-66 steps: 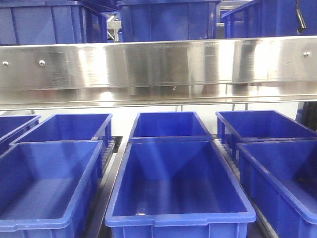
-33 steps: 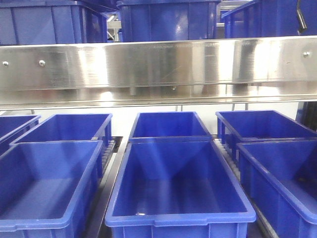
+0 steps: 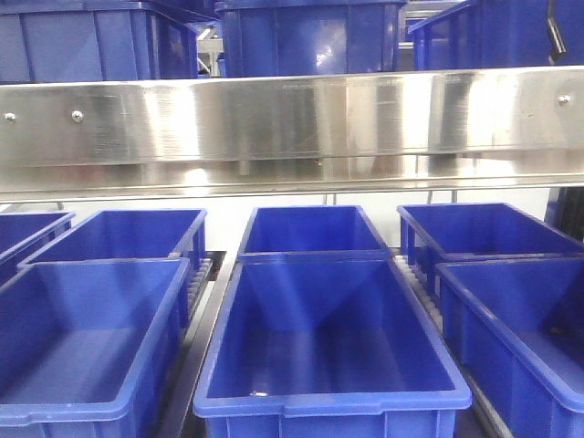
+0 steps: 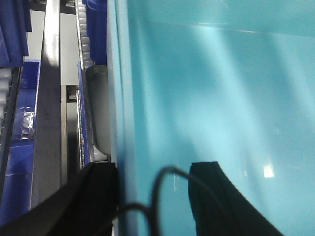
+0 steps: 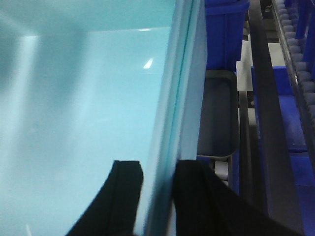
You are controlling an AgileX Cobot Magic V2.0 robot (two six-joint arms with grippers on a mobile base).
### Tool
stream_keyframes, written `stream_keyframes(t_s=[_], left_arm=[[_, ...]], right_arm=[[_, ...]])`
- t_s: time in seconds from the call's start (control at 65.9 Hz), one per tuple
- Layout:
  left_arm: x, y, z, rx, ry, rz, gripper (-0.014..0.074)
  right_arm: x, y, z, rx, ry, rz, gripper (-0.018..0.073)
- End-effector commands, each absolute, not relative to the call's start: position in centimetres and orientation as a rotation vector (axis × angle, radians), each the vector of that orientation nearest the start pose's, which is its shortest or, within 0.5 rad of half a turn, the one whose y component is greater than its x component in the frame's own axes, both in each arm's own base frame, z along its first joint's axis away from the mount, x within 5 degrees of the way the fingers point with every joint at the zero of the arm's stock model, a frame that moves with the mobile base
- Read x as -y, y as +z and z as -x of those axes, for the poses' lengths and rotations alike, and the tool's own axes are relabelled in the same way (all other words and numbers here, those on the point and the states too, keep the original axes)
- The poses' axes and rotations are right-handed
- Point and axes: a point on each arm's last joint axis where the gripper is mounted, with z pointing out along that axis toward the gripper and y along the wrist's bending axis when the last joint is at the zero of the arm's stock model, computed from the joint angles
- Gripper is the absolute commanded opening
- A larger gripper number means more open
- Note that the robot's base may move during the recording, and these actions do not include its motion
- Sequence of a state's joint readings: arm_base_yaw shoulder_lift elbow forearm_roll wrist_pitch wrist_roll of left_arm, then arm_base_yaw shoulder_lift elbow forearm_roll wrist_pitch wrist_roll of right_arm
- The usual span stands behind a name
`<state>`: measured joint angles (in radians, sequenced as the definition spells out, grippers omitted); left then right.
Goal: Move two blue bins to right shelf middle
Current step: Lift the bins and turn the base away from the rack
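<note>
From the front we saw blue bins in rows on the roller counter, below a brushed steel beam. The front centre bin stood open side up. A rear centre bin sat right behind it, and a left front bin and a right front bin sat just beside it. Upper bins stood above the beam. Neither tool showed in that view.

At the left wrist, the left tool straddled the wall of the held bin, which looked pale turquoise to that camera. 1 black finger lay against the outside of the rim. The other stood inside the bin with a strip of wall showing between it and the rim, so we could not tell whether that tool was clamped. A thin cable looped across the rim, and a steel rail ran alongside.

At the right wrist, the right tool was closed on the held bin's wall, with its 2 fingers tight against either face of the rim. A dark tray lay just outside. We could not tell which bin of the front view this was.
</note>
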<state>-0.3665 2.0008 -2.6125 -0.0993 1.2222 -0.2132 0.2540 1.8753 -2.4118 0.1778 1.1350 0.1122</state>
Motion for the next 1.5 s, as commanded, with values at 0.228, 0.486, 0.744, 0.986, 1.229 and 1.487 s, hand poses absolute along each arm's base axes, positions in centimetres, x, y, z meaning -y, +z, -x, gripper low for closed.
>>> stream_keyframes(t_s=[0.228, 0.486, 0.744, 0.986, 1.229, 1.487], left_arm=[[16.35, 52.11, -35.69, -2.019, -0.615, -0.248, -0.0111], [16.35, 52.13, -35.7, -2.017, -0.615, -0.247, -0.0111], [16.35, 52.15, -35.71, -2.015, -0.616, -0.247, -0.0111], [16.35, 52.15, -35.71, -2.015, -0.616, -0.247, -0.0111], [16.35, 52.15, -35.71, -2.015, -0.616, -0.247, -0.0111], [16.35, 52.15, -35.71, -2.015, -0.616, -0.247, -0.0111]], right_arm=[[-11.14, 52.3, -37.21, -1.927, 0.476, 0.136, -0.0154], [-11.14, 52.45, -37.27, -1.909, 0.477, 0.133, -0.0154], [-11.13, 52.58, -37.31, -1.894, 0.479, 0.13, -0.0154], [-11.13, 52.59, -37.32, -1.892, 0.479, 0.13, -0.0154], [-11.13, 52.61, -37.33, -1.89, 0.479, 0.129, -0.0154], [-11.13, 52.63, -37.33, -1.888, 0.48, 0.129, -0.0154]])
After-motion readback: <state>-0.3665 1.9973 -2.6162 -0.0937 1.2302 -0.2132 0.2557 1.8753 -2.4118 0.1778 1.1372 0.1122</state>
